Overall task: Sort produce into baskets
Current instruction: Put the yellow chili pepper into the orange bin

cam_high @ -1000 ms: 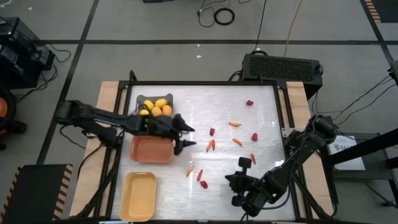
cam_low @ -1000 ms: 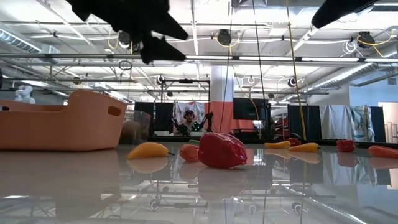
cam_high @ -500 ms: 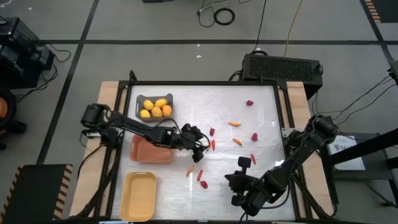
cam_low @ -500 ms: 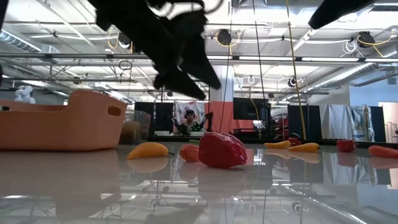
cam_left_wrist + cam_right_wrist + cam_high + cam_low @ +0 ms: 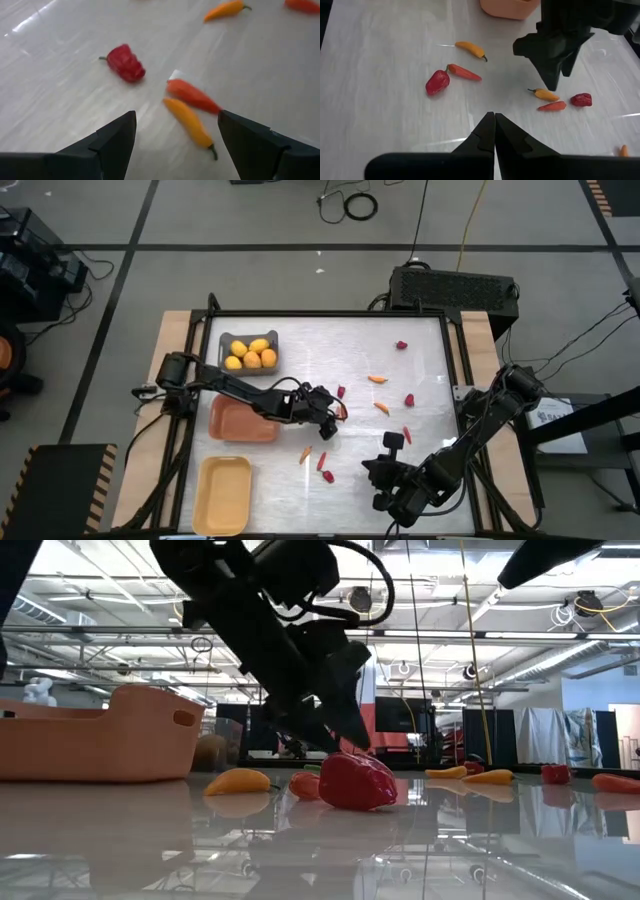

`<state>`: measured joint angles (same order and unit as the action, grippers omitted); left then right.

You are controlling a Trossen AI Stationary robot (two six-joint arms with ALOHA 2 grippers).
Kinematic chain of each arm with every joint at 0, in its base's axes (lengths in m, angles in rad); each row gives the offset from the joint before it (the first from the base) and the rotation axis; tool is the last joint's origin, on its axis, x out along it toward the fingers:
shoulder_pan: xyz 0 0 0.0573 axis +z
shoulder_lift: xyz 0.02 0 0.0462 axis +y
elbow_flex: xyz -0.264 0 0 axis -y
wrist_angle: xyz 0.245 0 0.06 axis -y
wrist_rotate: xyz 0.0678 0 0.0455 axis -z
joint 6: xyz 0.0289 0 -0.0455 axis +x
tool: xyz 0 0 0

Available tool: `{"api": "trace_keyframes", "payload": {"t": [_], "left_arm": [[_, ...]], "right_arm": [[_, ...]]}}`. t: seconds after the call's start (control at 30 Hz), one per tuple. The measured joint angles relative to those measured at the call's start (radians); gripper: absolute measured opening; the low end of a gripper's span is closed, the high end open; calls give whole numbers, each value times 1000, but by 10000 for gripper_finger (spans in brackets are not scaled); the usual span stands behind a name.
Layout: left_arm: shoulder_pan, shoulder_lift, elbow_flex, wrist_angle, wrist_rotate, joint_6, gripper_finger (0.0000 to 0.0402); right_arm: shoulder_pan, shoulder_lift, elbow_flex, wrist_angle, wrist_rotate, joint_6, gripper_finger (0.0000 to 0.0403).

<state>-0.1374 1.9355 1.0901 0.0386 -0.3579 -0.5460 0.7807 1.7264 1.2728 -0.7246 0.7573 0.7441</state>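
The left pincer (image 5: 330, 418) hung open just above a yellow-orange pepper (image 5: 190, 122) and a red-orange pepper (image 5: 192, 95), while the right pincer (image 5: 494, 131) waited closed nearby.

Glossy white tabletop (image 5: 420, 380) with baskets and scattered produce
Grey basket (image 5: 249, 351) of yellow fruits, orange basket (image 5: 240, 422) and pale yellow basket (image 5: 222, 495) along one side; orange (image 5: 378, 379) and red peppers (image 5: 409, 400) lie loose

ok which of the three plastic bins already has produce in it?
The grey bin at the table's far left: it holds the yellow-orange fruits. The orange bin and the pale yellow bin nearer the front show none.
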Motion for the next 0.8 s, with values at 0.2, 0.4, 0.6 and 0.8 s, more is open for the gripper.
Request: {"api": "trace_keyframes", "payload": {"t": [0.2,0.4,0.6,0.8], "left_arm": [[-2,28,1,8,-25,-7,285],[-1,53,-1,12,-24,-22,285],[-2,68,-1,29,-11,-24,285],[-2,68,0,28,-10,-23,285]], "right_arm": [[0,0,0,-1,0,1,0],[0,0,0,-1,0,2,0],[0,0,0,-2,0,2,0],[0,0,0,-3,0,1,0]]}}
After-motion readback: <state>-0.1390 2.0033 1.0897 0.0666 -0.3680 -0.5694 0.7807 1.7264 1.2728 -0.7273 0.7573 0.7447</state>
